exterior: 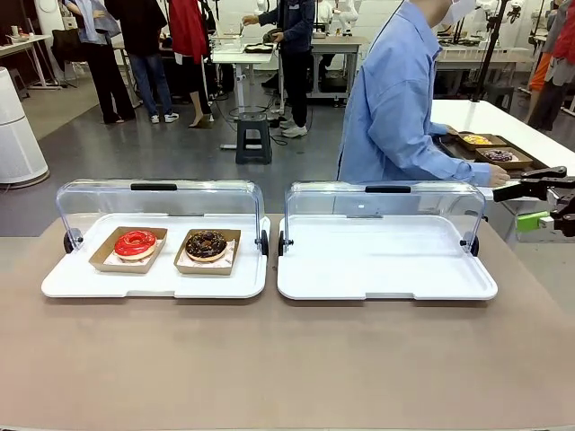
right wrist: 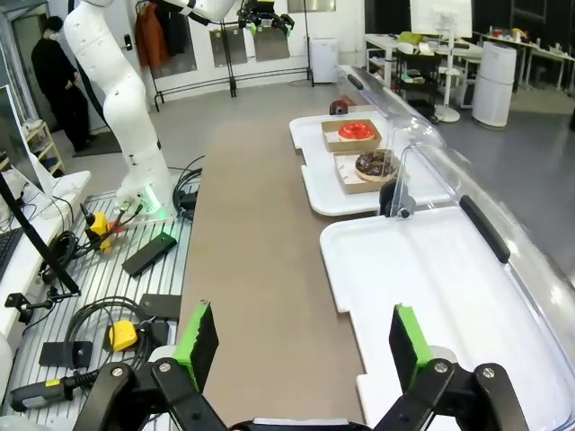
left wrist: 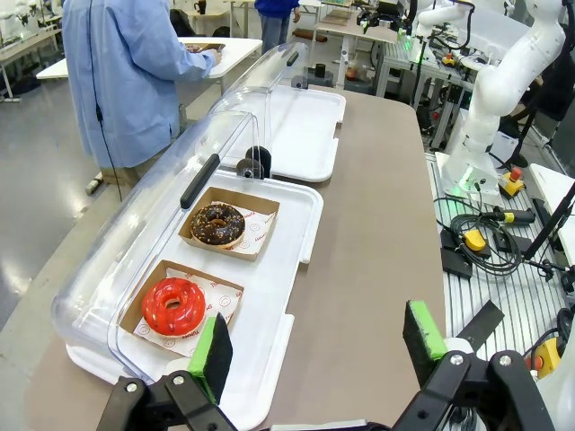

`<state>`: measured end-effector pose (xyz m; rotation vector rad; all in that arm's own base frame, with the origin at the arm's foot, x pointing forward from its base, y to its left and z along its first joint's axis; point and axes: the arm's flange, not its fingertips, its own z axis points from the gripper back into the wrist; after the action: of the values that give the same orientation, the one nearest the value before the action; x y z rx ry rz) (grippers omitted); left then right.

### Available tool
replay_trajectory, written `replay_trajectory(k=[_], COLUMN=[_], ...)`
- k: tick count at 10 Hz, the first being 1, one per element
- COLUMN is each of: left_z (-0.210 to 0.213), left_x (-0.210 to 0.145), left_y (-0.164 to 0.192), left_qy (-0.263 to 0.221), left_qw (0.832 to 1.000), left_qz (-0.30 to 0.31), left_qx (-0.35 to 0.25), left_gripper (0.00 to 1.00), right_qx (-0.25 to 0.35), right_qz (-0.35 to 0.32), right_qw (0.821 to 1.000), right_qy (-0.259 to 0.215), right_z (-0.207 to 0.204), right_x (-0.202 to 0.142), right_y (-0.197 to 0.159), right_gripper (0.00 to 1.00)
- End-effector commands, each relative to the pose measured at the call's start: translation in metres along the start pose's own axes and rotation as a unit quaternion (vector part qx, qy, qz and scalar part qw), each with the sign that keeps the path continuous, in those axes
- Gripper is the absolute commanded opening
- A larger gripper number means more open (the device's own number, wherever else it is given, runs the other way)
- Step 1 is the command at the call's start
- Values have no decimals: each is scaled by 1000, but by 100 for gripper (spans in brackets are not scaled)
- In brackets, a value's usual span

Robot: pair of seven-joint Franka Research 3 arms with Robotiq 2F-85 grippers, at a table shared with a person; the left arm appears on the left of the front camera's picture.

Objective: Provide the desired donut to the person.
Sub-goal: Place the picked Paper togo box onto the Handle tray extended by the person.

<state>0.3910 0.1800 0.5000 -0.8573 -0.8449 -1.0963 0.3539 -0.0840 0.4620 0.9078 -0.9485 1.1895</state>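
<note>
Both grippers stood open and empty: left gripper (left wrist: 319, 346) hung beside the left tray (left wrist: 286, 346), right gripper (right wrist: 305, 346) over the table edge. Red donut (exterior: 135, 242) and chocolate donut (exterior: 206, 244) sat boxed there; the person (exterior: 395, 108) faced away.

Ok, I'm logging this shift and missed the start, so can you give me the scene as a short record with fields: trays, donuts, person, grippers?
left tray: clear lid raised, holds both donuts
red donut: in a cardboard boat, on the tray's left part
chocolate donut: in its own boat, right of the red one
right tray: clear lid raised, nothing on it
person: at the far side, turned toward a side table
left gripper: open, holding nothing
right gripper: open, holding nothing
</note>
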Motion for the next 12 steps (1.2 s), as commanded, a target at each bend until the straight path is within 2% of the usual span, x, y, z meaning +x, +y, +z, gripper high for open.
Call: replay_trajectory(k=[1, 12], left_z=[0, 0], left_x=[-1, -1], left_y=[-1, -1], left_qy=[-9, -9], left_qw=[1000, 1000], left_qz=[-12, -12], left_qx=[-1, -1], left_gripper=[100, 100], right_qx=[0, 0], right_qz=[-1, -1], right_qw=[1000, 1000], right_qy=[-5, -5], right_z=[1, 1], right_x=[0, 0], right_y=[0, 0], right_gripper=[100, 100])
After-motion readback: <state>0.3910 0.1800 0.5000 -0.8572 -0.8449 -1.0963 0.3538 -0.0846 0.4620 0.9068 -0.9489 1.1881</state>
